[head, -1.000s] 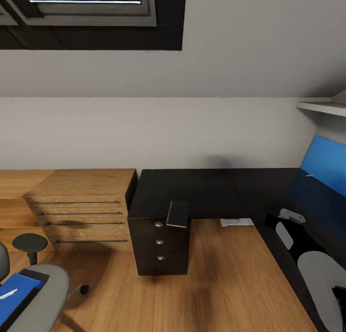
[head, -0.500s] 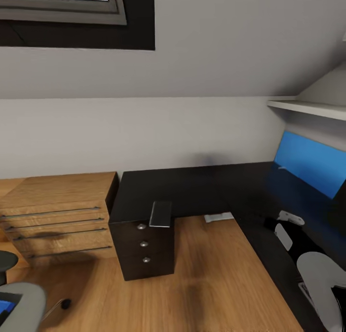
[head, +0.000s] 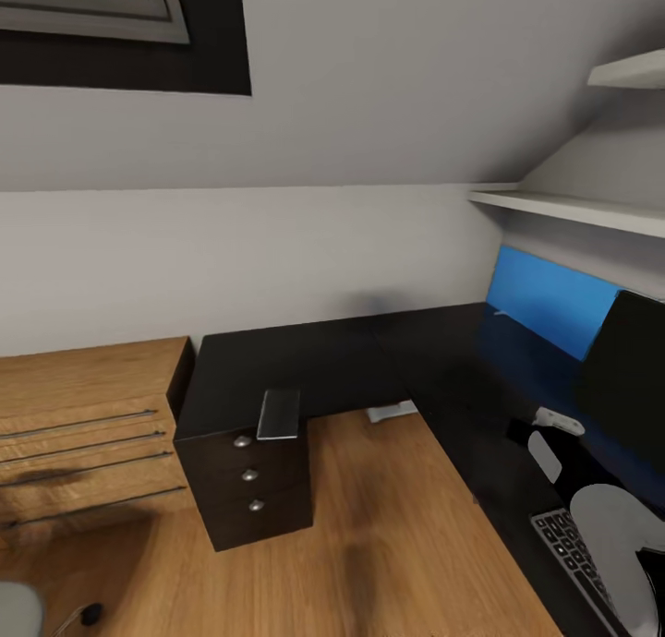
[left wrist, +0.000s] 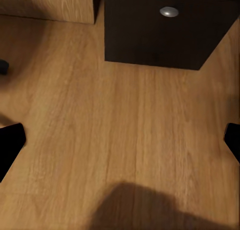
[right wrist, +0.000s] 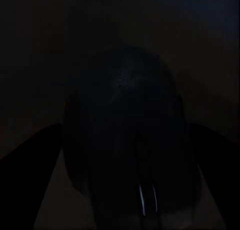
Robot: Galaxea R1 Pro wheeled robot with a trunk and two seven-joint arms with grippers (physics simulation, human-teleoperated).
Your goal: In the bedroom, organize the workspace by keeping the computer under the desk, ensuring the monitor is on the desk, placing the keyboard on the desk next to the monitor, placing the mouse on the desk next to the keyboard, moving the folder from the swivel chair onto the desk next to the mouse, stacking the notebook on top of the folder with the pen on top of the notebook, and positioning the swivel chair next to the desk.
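- Two wings formed the desk (head: 369, 360): a matte black L-shaped top, a glossy blue back panel (head: 550, 309) along the right wing, and a black drawer block at the near left corner.
- One light wooden drawer unit (head: 83, 425) stood just beside that block. It had visible grain and thin bar handles, over a plank floor (left wrist: 120, 115) of similar tone.
- The monitor (head: 628, 369) stood on the right wing against the blue panel. It was a flat, dark, unlit slab, cut off by the frame edge.
- The keyboard (head: 568, 549) lay on the desk in front of the monitor, slim and grey with dark keys.
- A thin grey rectangular item (head: 279, 414) overhung the desk corner above the drawers. What it was could not be determined.
- Your left gripper (left wrist: 120, 145) was spread wide and empty above the bare floor, facing a round silver knob (left wrist: 169, 11).
- Your right gripper (right wrist: 122, 155) had the mouse (right wrist: 125, 115) between its fingers. The mouse was a smooth, domed black shell with a glinting wheel. The right wrist view was too dark to confirm a clamped grip.
- Judged step in hand: placing the mouse next to the keyboard.
- The next move would require you to bring the right arm over bare desk top beside the keyboard, lower until the mouse seats flat, then release.
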